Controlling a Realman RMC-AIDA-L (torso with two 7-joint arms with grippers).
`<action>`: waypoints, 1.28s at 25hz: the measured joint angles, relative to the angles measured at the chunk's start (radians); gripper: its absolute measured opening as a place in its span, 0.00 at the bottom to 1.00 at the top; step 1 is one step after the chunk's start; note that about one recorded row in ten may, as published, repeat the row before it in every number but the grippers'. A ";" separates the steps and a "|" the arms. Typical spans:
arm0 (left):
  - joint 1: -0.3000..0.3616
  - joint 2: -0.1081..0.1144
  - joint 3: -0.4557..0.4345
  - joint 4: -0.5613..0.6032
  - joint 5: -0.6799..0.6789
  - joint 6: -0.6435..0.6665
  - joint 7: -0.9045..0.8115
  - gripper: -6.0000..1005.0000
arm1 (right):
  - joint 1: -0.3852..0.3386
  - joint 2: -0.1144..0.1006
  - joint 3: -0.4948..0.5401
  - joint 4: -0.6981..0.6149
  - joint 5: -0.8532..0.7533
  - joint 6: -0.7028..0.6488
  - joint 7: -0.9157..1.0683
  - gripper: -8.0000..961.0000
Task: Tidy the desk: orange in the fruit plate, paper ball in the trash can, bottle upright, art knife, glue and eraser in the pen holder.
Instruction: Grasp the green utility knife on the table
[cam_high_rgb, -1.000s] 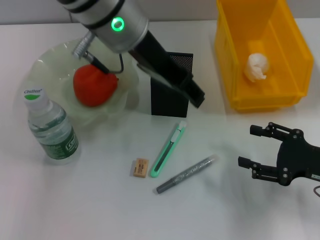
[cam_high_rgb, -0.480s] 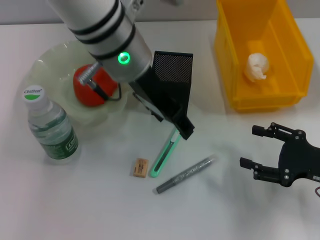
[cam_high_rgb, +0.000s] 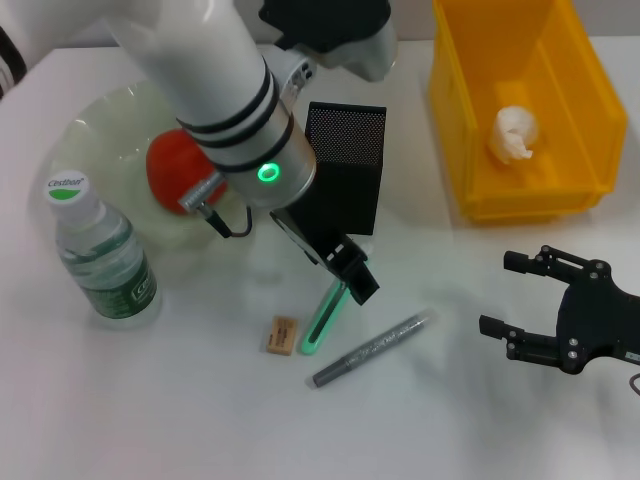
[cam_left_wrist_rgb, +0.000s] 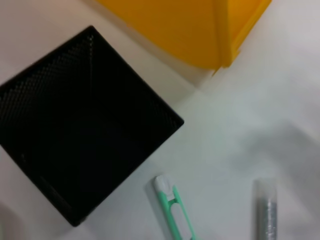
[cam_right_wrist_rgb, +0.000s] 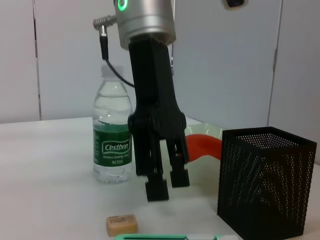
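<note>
My left gripper (cam_high_rgb: 352, 279) hangs open and holds nothing, just above the top end of the green art knife (cam_high_rgb: 324, 316), in front of the black mesh pen holder (cam_high_rgb: 342, 180). The tan eraser (cam_high_rgb: 281, 335) lies left of the knife and the grey glue stick (cam_high_rgb: 372, 348) lies to its right. The orange (cam_high_rgb: 172, 165) sits in the pale fruit plate (cam_high_rgb: 100, 125). Upright at the left stands the bottle (cam_high_rgb: 102, 258). A white paper ball (cam_high_rgb: 514, 134) lies inside the yellow trash can (cam_high_rgb: 470, 110). My right gripper (cam_high_rgb: 508, 295) rests open at the right, away from everything. The right wrist view shows the left gripper (cam_right_wrist_rgb: 167, 184), eraser (cam_right_wrist_rgb: 121, 225) and bottle (cam_right_wrist_rgb: 113, 142).
The left wrist view looks down on the pen holder (cam_left_wrist_rgb: 85, 135), the knife tip (cam_left_wrist_rgb: 172, 210), the glue stick (cam_left_wrist_rgb: 265, 212) and a corner of the yellow can (cam_left_wrist_rgb: 200, 25). White table surface lies in front of the eraser and glue.
My left arm has come down over the art knife. The right gripper has stayed put.
</note>
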 joint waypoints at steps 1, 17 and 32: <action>0.001 0.000 0.009 -0.003 0.000 -0.006 0.000 0.75 | 0.000 0.000 0.000 0.000 0.000 0.001 0.000 0.82; 0.039 0.000 0.175 -0.042 0.009 -0.162 0.013 0.75 | -0.005 0.002 0.002 0.008 0.006 0.012 0.005 0.82; 0.050 0.000 0.232 -0.042 0.013 -0.225 0.037 0.57 | -0.005 0.003 0.003 0.010 0.007 0.008 0.009 0.82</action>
